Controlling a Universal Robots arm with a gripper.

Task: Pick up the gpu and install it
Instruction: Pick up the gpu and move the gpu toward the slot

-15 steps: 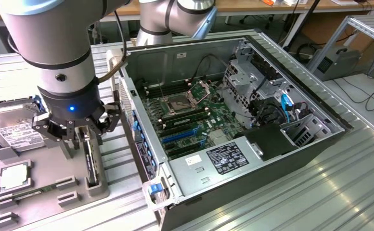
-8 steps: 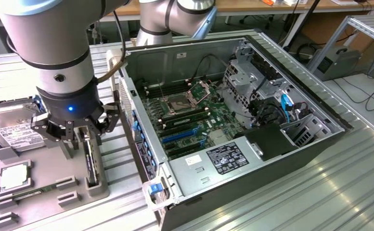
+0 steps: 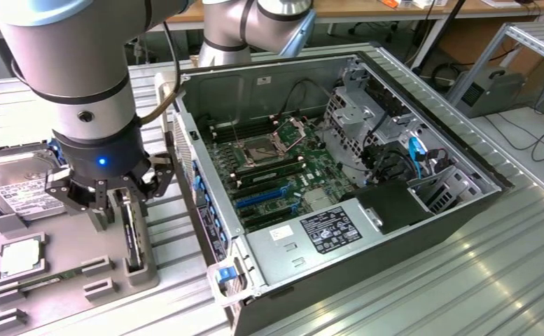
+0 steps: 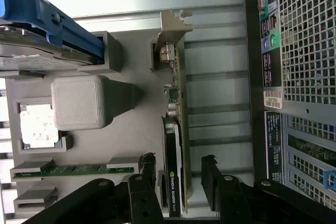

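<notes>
The thin dark gpu card with its silver bracket (image 4: 172,145) stands on edge in the grey slotted holder tray (image 4: 131,129). My black gripper (image 4: 178,164) straddles it with fingers spread. I'd worry an off-centre squeeze tilts it and jams it in the slot.

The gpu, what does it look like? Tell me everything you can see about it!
The gpu is a thin, flat card standing on its edge in a slot of the grey tray, beside the open computer case. One end has a silver metal bracket. The rest is a green circuit board under a black cover with white lettering. The open gripper has one finger on each side of it, with small gaps, so it is not gripped yet.
</notes>
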